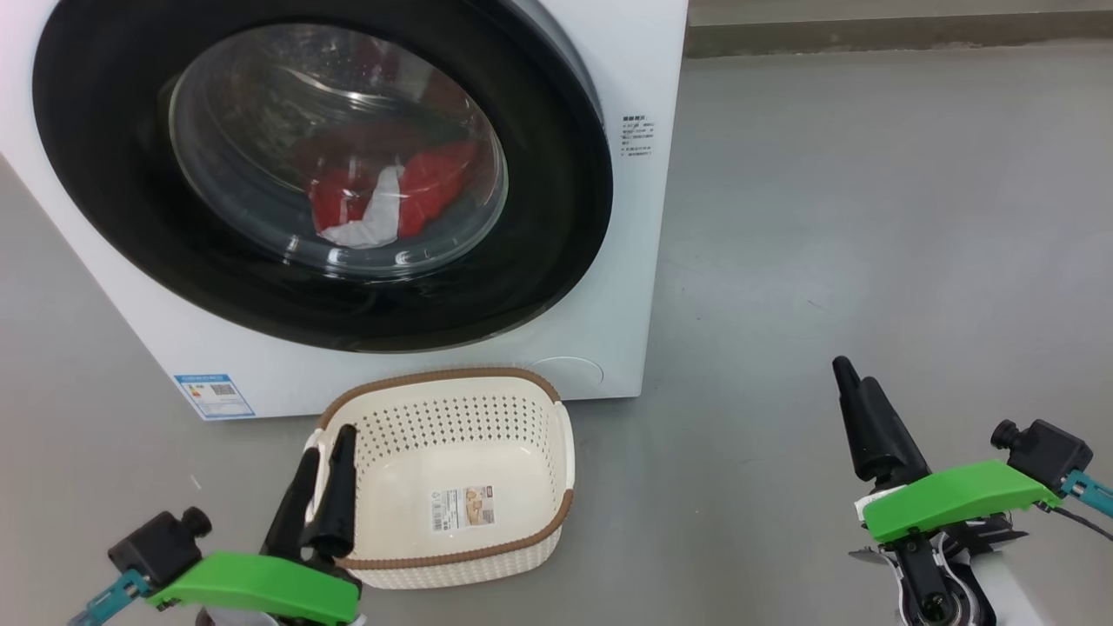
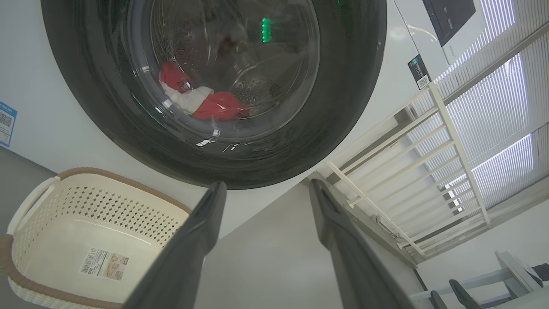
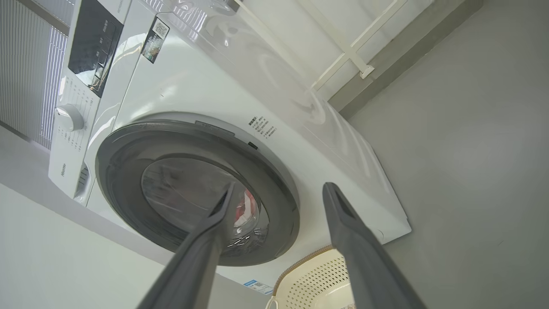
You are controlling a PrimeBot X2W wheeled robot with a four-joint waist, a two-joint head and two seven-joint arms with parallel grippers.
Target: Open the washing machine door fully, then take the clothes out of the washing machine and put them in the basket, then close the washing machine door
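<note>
Black-rimmed round glass door (image 1: pixel 556 217) is sitting shut ahead of the empty, open left gripper (image 1: pixel 328 443), the equally open right gripper (image 1: pixel 854 376) hanging farther off to the door's right.

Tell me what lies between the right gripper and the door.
Head view: from the right gripper to the door, just bare floor and the washer's white front. The basket sits left of that stretch.

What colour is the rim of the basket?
Brown, woven-looking, on a cream-white perforated basket; clearest in the head view.
</note>
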